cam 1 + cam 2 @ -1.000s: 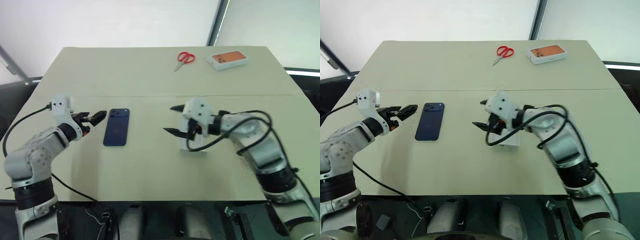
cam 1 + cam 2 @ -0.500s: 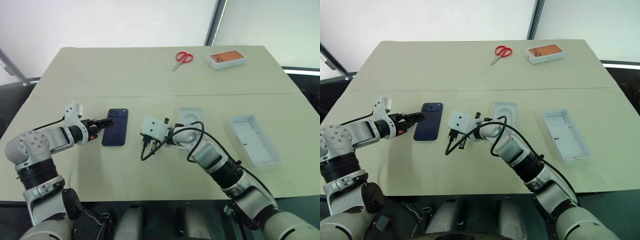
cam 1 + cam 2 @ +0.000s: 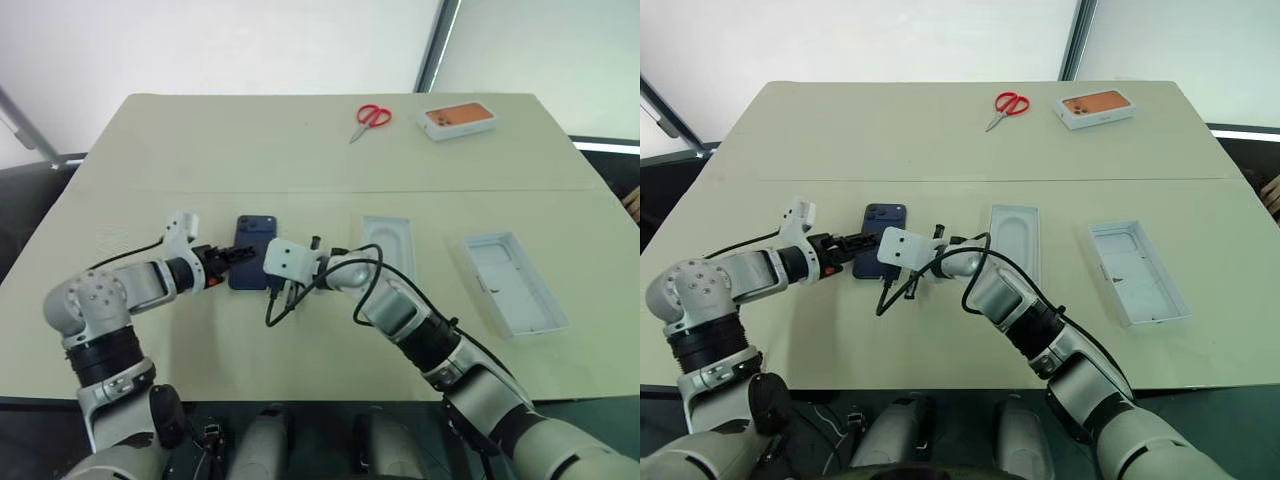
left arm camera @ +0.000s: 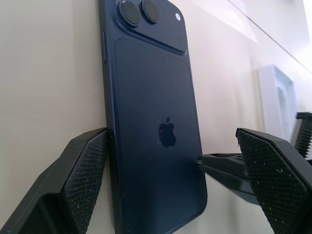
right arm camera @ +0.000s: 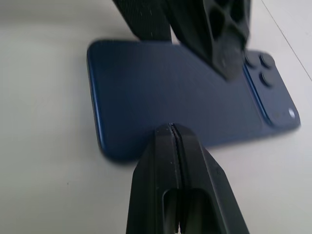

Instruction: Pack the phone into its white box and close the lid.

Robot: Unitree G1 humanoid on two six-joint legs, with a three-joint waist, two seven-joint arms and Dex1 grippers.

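The phone [image 4: 151, 122] lies flat on the table [image 3: 300, 140], between the spread fingers of the left gripper [image 4: 170, 180]. The right gripper [image 5: 176, 146], pinched closed and empty, meets the phone's 3 o'clock edge.

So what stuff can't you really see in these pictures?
- Near end of the phone, eye views: hidden behind the left gripper and the right gripper's white housing.
- Phone's screen: faces down on the table.
- Whether the shut right gripper touches the phone's edge: right wrist view, its own fingers cover the spot.
- Print on the orange-faced box: too small.
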